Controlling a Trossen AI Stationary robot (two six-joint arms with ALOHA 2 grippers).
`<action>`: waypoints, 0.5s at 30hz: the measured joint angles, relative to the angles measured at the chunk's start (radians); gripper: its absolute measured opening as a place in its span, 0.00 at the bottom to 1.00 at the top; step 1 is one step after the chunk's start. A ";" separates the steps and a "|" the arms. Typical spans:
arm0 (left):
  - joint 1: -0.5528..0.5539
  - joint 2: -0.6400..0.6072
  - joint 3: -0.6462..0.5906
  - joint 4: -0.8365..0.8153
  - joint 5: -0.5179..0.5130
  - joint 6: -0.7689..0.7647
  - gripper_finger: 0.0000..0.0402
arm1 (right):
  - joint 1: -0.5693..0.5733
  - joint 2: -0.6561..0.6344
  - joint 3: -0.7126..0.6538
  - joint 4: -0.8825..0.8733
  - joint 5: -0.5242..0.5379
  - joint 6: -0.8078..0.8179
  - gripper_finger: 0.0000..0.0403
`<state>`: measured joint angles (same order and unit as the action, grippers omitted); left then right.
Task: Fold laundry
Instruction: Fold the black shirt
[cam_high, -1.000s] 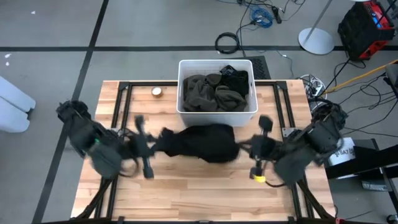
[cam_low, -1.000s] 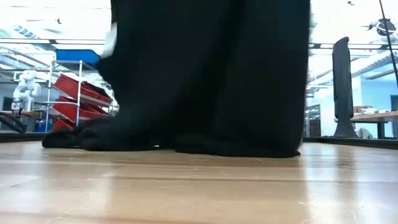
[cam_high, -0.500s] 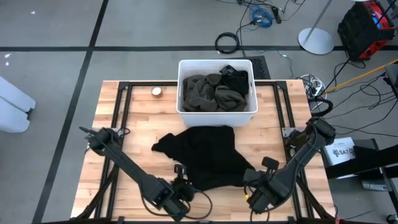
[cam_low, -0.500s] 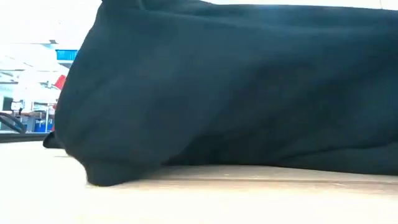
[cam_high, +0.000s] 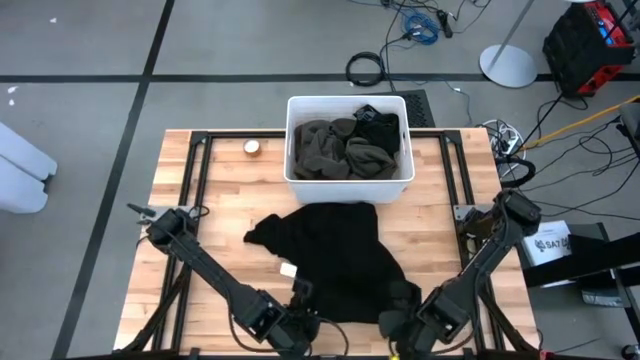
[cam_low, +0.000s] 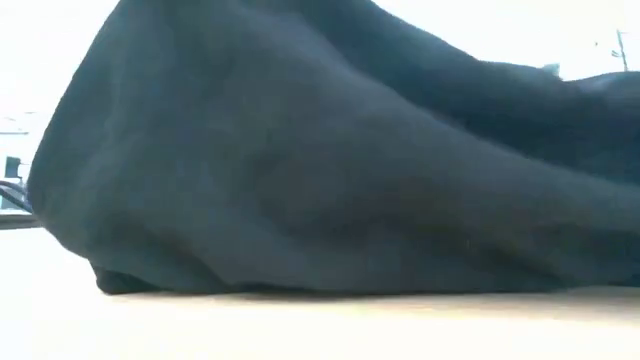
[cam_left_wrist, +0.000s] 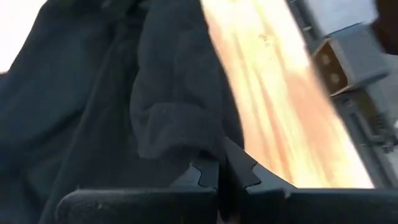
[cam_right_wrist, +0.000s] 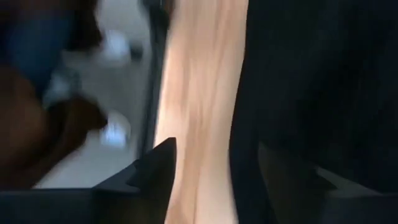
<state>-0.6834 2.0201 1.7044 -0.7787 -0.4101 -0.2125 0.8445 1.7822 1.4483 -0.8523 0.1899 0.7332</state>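
While both arms reach to the desk's (cam_high: 200, 160) near edge, a black garment (cam_high: 335, 255) lies spread mid-desk.

L tool (cam_high: 300, 322) sits at the garment's near-left hem, fingers (cam_left_wrist: 211, 174) pinched together on a fold of black cloth. Garment runs from just in front of the white bin (cam_high: 296, 182) down to the near edge; low view is filled w/ its dark bulk. Bin holds olive-grey laundry (cam_high: 340, 148) plus some black pieces (cam_high: 380, 125). R tool (cam_high: 398, 325) sits at the near-right hem, fingers (cam_right_wrist: 155, 171) parted wide, cloth edge lying between them, not gripped.
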 joint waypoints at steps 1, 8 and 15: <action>0.001 0.000 0.001 0.009 0.016 0.013 0.00 | -0.011 -0.002 0.003 0.051 0.043 -0.035 0.55; 0.002 0.000 0.019 0.059 0.099 0.110 0.00 | -0.112 0.028 0.004 0.397 0.251 -0.392 0.59; -0.003 0.000 0.100 0.056 0.102 0.181 0.00 | -0.216 0.077 0.003 0.523 0.109 -0.456 0.59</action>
<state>-0.6867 2.0205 1.8040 -0.7227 -0.3083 -0.0318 0.6283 1.8597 1.4517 -0.3291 0.2990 0.2769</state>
